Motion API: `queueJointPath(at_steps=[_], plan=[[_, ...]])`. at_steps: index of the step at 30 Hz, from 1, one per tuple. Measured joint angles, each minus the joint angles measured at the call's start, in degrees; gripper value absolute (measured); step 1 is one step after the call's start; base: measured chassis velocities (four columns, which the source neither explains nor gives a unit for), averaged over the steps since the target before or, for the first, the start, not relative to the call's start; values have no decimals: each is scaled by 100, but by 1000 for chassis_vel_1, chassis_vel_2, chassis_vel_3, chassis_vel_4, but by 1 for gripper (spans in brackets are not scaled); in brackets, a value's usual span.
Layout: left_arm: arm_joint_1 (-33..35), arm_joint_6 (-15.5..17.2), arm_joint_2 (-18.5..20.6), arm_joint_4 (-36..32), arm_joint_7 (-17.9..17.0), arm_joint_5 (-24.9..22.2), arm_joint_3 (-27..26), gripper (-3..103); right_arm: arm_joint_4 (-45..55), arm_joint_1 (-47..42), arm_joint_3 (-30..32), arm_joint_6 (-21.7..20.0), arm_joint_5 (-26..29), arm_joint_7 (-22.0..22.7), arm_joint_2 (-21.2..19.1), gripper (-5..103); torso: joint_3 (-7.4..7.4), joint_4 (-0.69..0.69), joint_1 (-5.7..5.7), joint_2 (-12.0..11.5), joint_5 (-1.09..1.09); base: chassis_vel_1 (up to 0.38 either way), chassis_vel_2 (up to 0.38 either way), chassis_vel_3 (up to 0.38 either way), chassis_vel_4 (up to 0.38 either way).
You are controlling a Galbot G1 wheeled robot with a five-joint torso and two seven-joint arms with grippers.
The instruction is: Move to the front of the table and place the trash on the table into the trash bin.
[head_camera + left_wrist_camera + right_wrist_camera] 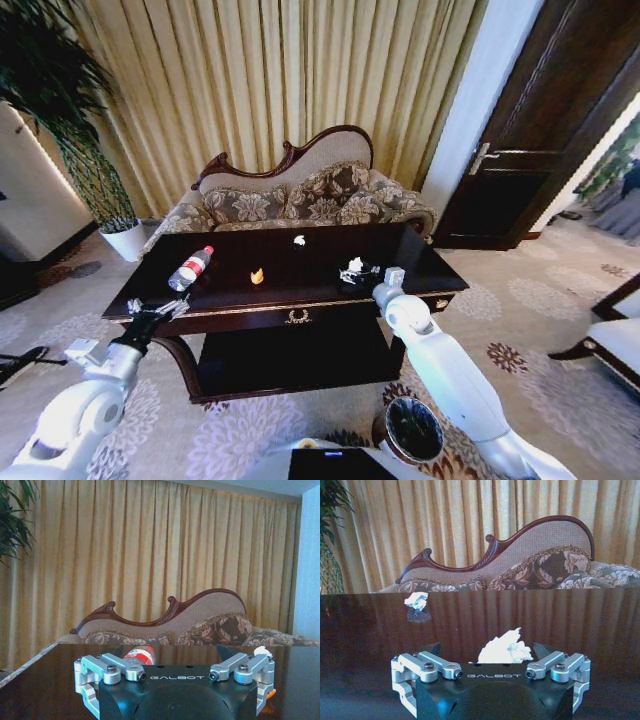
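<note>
On the dark table point(420, 255) lie a clear bottle point(190, 268) with a red cap, an orange scrap point(257, 276), a small white wad point(299, 240) near the back, and a larger white wad point(354, 264) at the right. My right gripper point(360, 273) is low over the table, open, with its fingers on either side of the larger wad point(505, 651). My left gripper point(156, 311) hovers open at the table's front left edge, with the bottle point(140, 656) lying just beyond it. The round dark trash bin point(410, 430) stands on the carpet under my right arm.
A carved sofa point(300, 195) stands behind the table before yellow curtains. At the far left is a plant in a white pot point(125, 240); a dark door point(530, 150) is at the right. Patterned carpet surrounds the table, and a chair edge point(615, 340) shows at the right.
</note>
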Motion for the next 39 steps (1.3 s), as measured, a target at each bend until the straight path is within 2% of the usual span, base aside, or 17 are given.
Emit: queueJointPath(at_steps=[3, 9, 12, 13, 14, 15, 17, 18, 21, 24, 26, 29, 33, 36, 39], plan=[[14, -33, -2, 0, 1, 0, -3, 100, -26, -14, -11, 26, -50, 0, 11, 102, 0, 0, 0, 0, 0, 0, 0, 0, 0], [9, -44, 8, 4, -4, -25, -24, 100, -94, -26, -41, 137, -161, 0, 33, 95, 0, 0, 0, 0, 0, 0, 0, 0, 0], [13, -71, -5, 6, -6, -29, -25, 100, -153, -25, -75, 224, -210, 0, 61, 79, 0, 0, 0, 0, 0, 0, 0, 0, 0], [13, -71, -5, 6, -6, -29, -25, 100, -153, -25, -75, 224, -210, 0, 61, 79, 0, 0, 0, 0, 0, 0, 0, 0, 0], [14, -75, -10, 9, -6, -29, -24, 100, -160, -24, -86, 235, -210, 0, 67, 73, 0, 0, 0, 0, 0, 0, 0, 0, 0], [15, -78, -15, 14, -6, -29, -24, 100, -169, -21, -97, 242, -210, 0, 75, 73, 0, 1, 0, 0, 0, 0, 0, 0, 0], [15, -84, -20, 26, -6, -29, -25, 100, -185, -18, -109, 252, -209, 0, 91, 61, 0, 0, 0, 0, 0, 0, 0, 0, 0], [15, -84, -20, 26, -6, -29, -25, 100, -185, -18, -109, 252, -209, 0, 91, 61, 0, 0, 0, 0, 0, 0, 0, 0, 0], [17, -96, -32, 31, -7, -29, -31, 100, -190, -28, -112, 275, -208, 0, 94, 45, 0, 0, 0, 0, 0, 0, 0, 0, 0], [22, -99, -45, 26, -8, -28, -33, 100, -177, -43, -108, 289, -206, 0, 91, 40, 0, 0, 0, 0, 0, 0, 0, 0, 0], [25, -100, -60, 11, -9, -27, -35, 100, -124, -62, -70, 347, -206, 0, 89, 29, 0, 0, 0, 0, 0, 0, 0, 0, 0], [27, -102, -67, -3, -10, -25, -38, 100, -46, -82, -23, 408, -202, 1, 89, 24, 0, 0, 0, 0, 0, 0, 0, 0, 0], [34, -111, -73, -30, -13, -20, -50, 100, 429, -179, 280, 466, 40, 0, 24, 3, 0, 1, 0, 0, -1, 0, 0, 0, 0], [36, -114, -75, -37, -14, -20, -51, 100, 568, -237, 397, 486, 136, -1, -23, 1, 0, 2, 0, 0, 0, 0, 0, 0, 0], [40, -123, -96, -47, -18, -20, -67, 100, 985, -637, 942, 698, 380, 0, -246, 0, 0, 0, 0, 0, 0, 0, 0, 0, 0]])
